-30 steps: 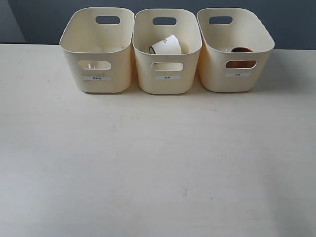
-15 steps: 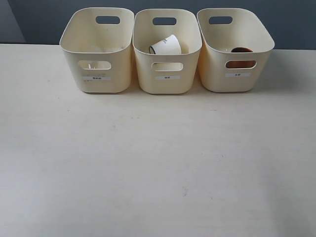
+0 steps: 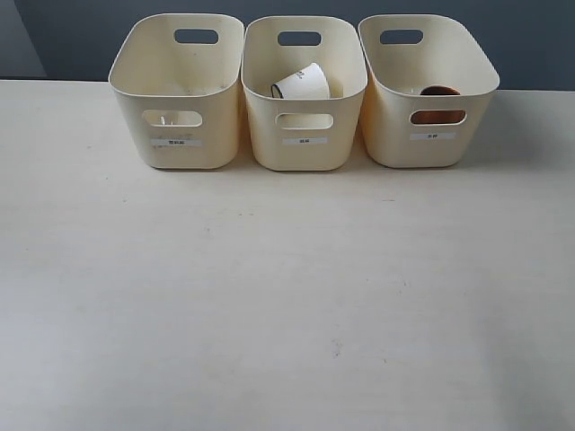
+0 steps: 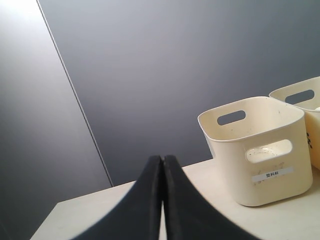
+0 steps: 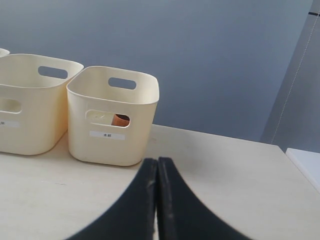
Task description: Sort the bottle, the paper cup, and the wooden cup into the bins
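Observation:
Three cream bins stand in a row at the back of the table. The left bin (image 3: 177, 90) (image 4: 255, 150) holds the clear bottle (image 3: 171, 118), seen only faintly through its handle hole. In the middle bin (image 3: 305, 94) the white paper cup (image 3: 302, 83) lies tipped on its side. The wooden cup (image 3: 439, 92) (image 5: 120, 120) sits in the right bin (image 3: 427, 90) (image 5: 114, 117). Neither arm shows in the exterior view. My left gripper (image 4: 162, 159) is shut and empty, well short of the left bin. My right gripper (image 5: 157, 161) is shut and empty too, in front of the right bin.
The pale table (image 3: 287, 296) stretches bare in front of the bins. A dark grey wall (image 3: 530, 36) rises behind them. The middle bin's edge (image 4: 300, 97) (image 5: 30, 100) shows in both wrist views.

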Robot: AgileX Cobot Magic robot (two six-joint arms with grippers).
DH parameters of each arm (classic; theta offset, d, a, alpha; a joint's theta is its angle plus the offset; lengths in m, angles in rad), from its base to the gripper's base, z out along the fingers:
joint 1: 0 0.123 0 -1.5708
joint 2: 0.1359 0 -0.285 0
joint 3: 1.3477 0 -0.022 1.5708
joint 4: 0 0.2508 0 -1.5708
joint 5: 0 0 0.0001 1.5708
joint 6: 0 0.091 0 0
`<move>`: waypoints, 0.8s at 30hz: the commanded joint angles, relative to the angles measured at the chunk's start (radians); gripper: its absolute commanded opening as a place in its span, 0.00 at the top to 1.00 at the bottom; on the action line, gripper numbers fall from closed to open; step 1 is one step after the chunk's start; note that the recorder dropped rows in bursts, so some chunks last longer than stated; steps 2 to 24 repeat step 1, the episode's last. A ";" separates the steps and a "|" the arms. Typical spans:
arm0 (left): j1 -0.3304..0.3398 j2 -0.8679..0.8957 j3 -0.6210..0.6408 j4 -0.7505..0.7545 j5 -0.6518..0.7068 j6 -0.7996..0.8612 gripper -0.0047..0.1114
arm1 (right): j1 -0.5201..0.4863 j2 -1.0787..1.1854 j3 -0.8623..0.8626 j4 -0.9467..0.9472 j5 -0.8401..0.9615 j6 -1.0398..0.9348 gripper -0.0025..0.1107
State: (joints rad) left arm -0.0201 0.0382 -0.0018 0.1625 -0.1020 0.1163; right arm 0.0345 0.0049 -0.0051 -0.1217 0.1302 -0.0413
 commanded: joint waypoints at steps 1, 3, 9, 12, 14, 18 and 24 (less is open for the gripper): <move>-0.001 -0.002 0.002 0.000 -0.005 -0.002 0.96 | -0.004 -0.005 0.005 -0.002 -0.009 0.001 0.98; -0.001 -0.002 0.002 0.000 -0.005 -0.002 0.96 | -0.004 -0.005 0.005 -0.002 -0.009 0.001 0.98; -0.001 -0.002 0.002 0.000 -0.005 -0.002 0.96 | -0.004 -0.005 0.005 -0.002 -0.009 0.001 0.98; -0.001 -0.002 0.002 0.000 -0.005 -0.002 0.96 | -0.004 -0.005 0.005 -0.002 -0.009 0.001 0.98; -0.001 -0.002 0.002 0.000 -0.005 -0.002 0.96 | -0.004 -0.005 0.005 -0.002 -0.009 0.001 0.98; -0.001 -0.002 0.002 0.000 -0.005 -0.002 0.96 | -0.004 -0.005 0.005 -0.002 -0.009 0.001 0.98; -0.001 -0.002 0.002 0.000 -0.005 -0.002 0.96 | -0.004 -0.005 0.005 -0.002 -0.009 0.001 0.98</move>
